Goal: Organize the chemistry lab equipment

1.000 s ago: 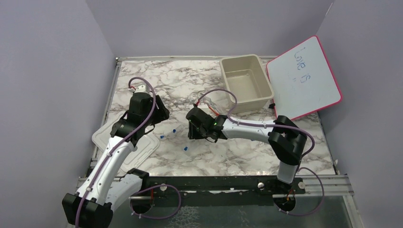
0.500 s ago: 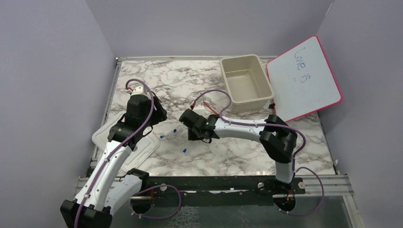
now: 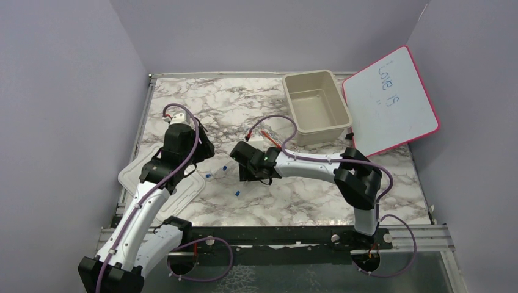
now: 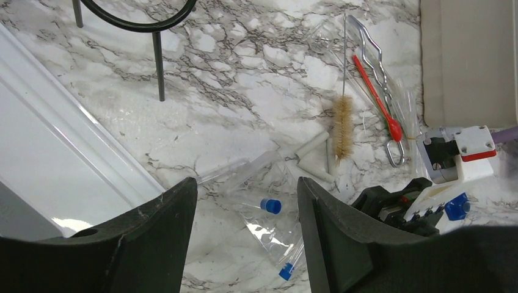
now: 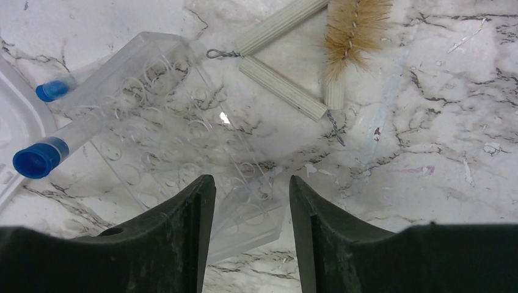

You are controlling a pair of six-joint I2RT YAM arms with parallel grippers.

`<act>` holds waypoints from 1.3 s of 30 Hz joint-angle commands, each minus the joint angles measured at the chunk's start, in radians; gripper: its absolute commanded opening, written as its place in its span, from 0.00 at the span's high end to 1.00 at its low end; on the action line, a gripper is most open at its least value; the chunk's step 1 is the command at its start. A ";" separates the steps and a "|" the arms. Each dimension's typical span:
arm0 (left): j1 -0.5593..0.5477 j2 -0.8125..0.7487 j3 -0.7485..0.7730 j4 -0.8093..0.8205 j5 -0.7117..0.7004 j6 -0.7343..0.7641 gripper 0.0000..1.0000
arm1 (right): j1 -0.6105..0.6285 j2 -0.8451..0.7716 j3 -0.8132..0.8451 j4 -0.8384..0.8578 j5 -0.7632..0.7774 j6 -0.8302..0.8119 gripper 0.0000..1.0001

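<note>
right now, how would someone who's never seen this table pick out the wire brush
Start at the beige tub at the far side of the marble table and look just off its near left corner. There, beside the red-tipped dropper, lies the wire brush: the only piece with a fuzzy tan tuft on a thin twisted wire.

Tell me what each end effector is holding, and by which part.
Nothing is held. The left end effector hangs open and empty; the right end effector stands open over the clear plastic tube rack, not clamping it.
</note>
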 commanded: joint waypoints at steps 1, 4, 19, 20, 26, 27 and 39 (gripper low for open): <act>0.007 -0.020 -0.014 0.013 -0.007 0.011 0.36 | 0.032 -0.021 0.032 -0.075 0.048 0.014 0.47; 0.007 -0.021 -0.020 0.016 -0.009 0.014 0.36 | 0.046 -0.018 0.044 -0.095 0.045 0.032 0.51; 0.007 -0.031 -0.045 0.018 0.011 0.016 0.36 | 0.059 -0.039 0.035 -0.097 0.082 0.023 0.74; 0.007 -0.031 -0.048 0.019 0.016 0.015 0.36 | 0.059 -0.047 0.027 -0.084 0.073 0.011 0.74; 0.007 -0.029 -0.057 0.019 0.046 0.012 0.36 | 0.048 -0.094 -0.015 -0.012 0.008 -0.037 0.75; 0.007 -0.029 -0.060 0.019 0.052 0.010 0.36 | 0.044 -0.099 -0.017 -0.004 -0.003 -0.039 0.75; 0.007 0.016 -0.088 0.017 0.167 0.013 0.35 | -0.085 -0.197 -0.078 0.104 -0.170 -0.109 0.78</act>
